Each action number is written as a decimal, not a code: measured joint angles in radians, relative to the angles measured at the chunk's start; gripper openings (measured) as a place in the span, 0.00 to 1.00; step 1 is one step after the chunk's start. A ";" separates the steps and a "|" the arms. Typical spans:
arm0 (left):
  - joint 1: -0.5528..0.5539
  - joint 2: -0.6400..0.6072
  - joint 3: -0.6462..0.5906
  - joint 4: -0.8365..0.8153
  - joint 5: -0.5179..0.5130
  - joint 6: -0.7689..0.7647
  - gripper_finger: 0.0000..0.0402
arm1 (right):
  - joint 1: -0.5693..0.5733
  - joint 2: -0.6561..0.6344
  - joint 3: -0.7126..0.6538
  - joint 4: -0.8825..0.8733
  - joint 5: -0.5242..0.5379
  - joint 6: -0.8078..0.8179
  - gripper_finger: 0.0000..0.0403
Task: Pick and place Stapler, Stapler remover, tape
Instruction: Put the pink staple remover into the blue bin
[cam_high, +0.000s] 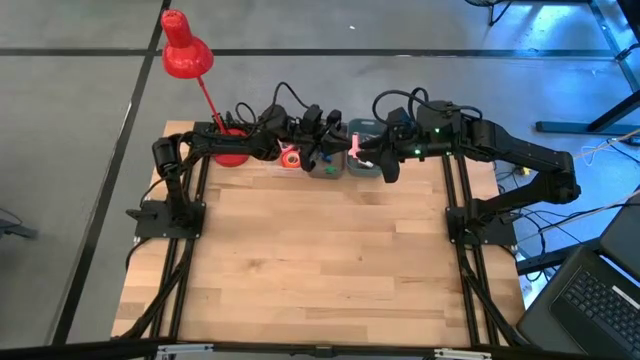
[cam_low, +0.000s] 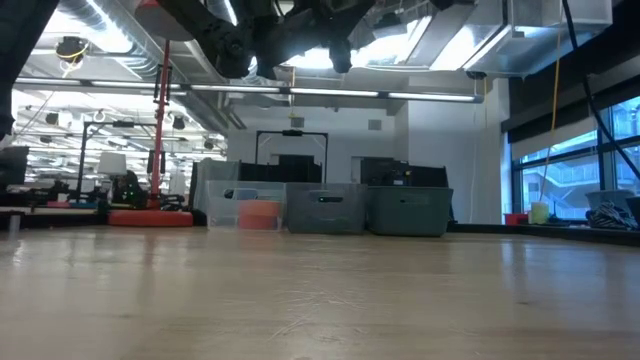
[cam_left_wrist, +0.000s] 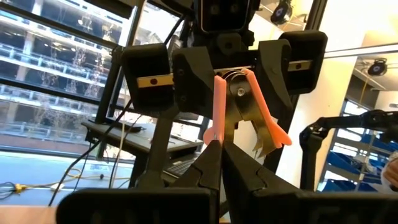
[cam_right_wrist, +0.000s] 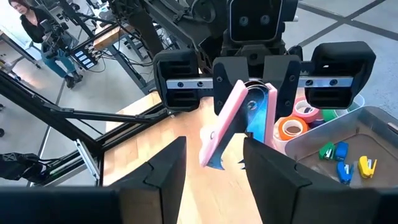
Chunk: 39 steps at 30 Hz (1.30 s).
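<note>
We see the left gripper (cam_left_wrist: 219, 146) pinched shut on the pink handle of the staple remover (cam_right_wrist: 239, 121), held in the air above the bins (cam_right_wrist: 379, 121) at the table's (cam_high: 330, 260) far edge. The right gripper (cam_right_wrist: 214, 149) faces it, fingers apart on either side of the remover's lower end. Tape rolls (cam_right_wrist: 291, 129) lie in a bin. The near boards lie bare.

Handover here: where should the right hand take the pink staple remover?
Grip the staple remover by its free pink end, which juts from the shut left hand toward the open right hand; come straight in from opposite, the other end is pinched.
</note>
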<state>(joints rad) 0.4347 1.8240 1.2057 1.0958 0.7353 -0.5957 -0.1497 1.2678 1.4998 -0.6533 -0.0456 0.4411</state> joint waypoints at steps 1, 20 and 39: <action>0.000 0.000 0.000 0.000 -0.001 0.000 0.00 | 0.000 0.000 0.000 0.000 0.000 0.001 0.40; -0.002 -0.002 0.066 -0.108 -0.003 0.055 0.00 | 0.000 0.005 0.000 -0.003 -0.003 -0.004 0.07; -0.011 -0.001 0.066 -0.143 -0.015 0.053 0.00 | 0.001 -0.009 0.013 -0.090 0.041 -0.039 0.07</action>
<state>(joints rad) 0.4232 1.8228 1.2713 0.9525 0.7204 -0.5431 -0.1486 1.2590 1.5126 -0.7435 -0.0048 0.4026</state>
